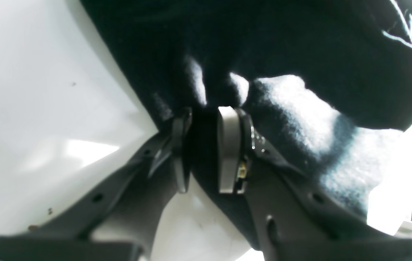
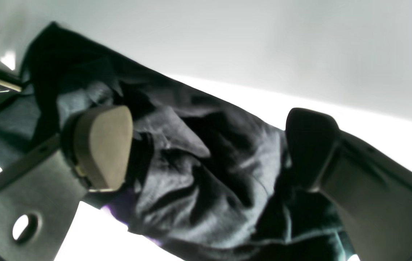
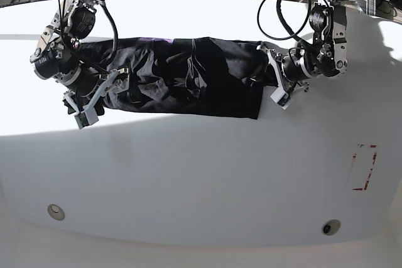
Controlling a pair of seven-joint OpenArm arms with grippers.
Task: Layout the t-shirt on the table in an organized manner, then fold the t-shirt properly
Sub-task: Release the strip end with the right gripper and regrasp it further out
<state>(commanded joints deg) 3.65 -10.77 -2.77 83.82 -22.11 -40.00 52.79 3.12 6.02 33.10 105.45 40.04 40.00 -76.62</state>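
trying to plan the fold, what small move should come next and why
Probably close the right gripper on the wrinkly black cloth t-shirt: its jaws stand open around the fabric, while the left gripper is already clamped on the other end. With both ends held, the arms could likely pull the bunched strip flat on the smooth white table.

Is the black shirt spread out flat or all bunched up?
Bunched up. The t-shirt lies in a long wrinkly band on the table, with the left gripper pinching one end.
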